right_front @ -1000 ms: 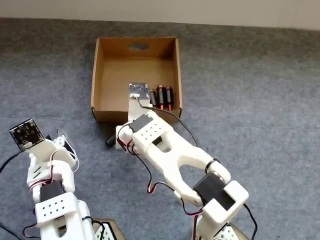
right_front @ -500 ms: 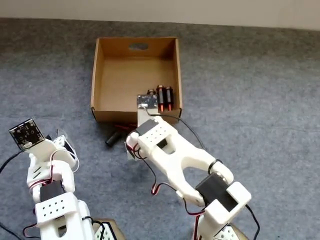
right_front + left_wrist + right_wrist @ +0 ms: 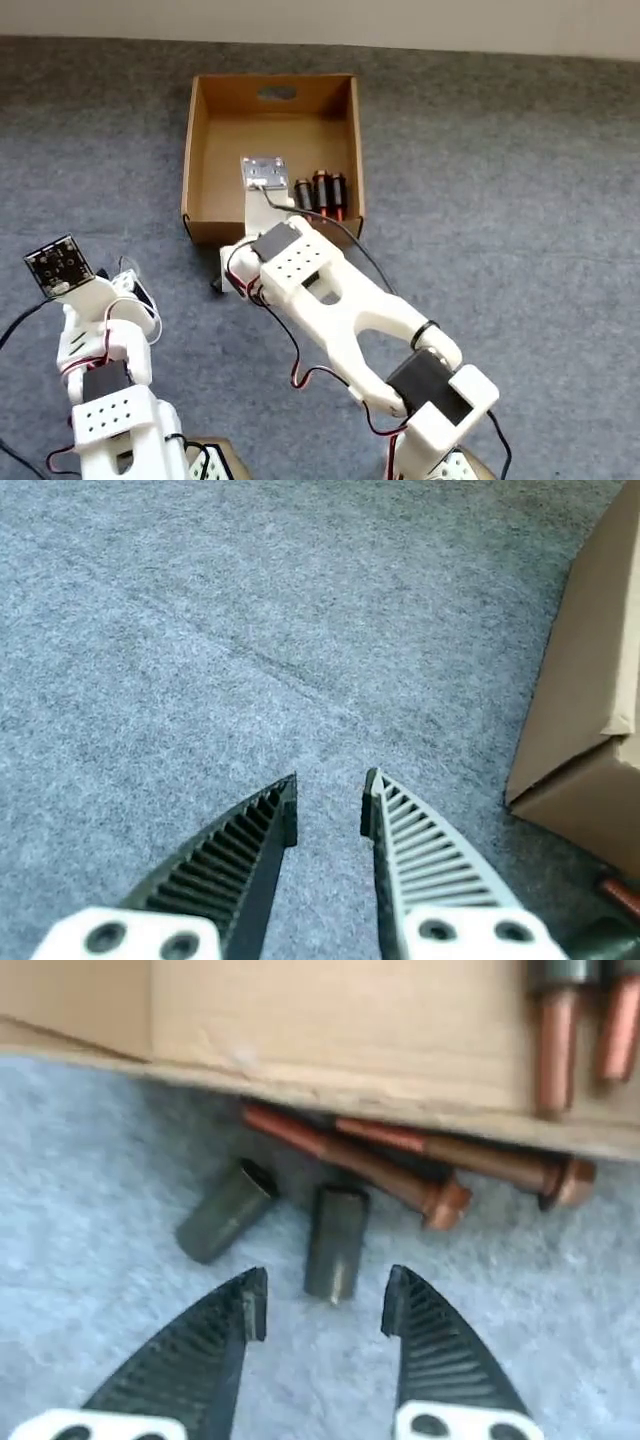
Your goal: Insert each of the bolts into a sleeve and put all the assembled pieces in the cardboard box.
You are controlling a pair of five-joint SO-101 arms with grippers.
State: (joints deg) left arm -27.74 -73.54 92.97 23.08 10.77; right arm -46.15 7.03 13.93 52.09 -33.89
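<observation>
Target looks like the loose sleeve point(image 3: 335, 1242) lying on the grey carpet point(image 3: 520, 200), just outside the front wall of the cardboard box point(image 3: 300, 1030). Its open end faces away from the right gripper point(image 3: 325, 1285), which is spread wide and empty, with the jaws either side of the sleeve's near end and not touching it.

A second sleeve point(image 3: 222, 1212) lies just beside it, angled away. Two copper bolts point(image 3: 350, 1160) lie tucked along the foot of the box wall, one partly over the other, heads near the first sleeve's far end. Three assembled pieces point(image 3: 322, 192) already sit in the box against the front wall.

Left gripper point(image 3: 328, 798) hovers over bare carpet off the box corner, jaws at a narrow gap, nothing between them.

Risks as I read them:
- Round sleeve on soft carpet: an off-centre close could roll it or squirt it out.
- One jaw is close to the second sleeve and could knock it away or pinch both.
- Pushing further in drives the sleeve into the bolt heads and jams everything against the wall.
- The bolts hug the wall, so there is little finger room for picking them later.
</observation>
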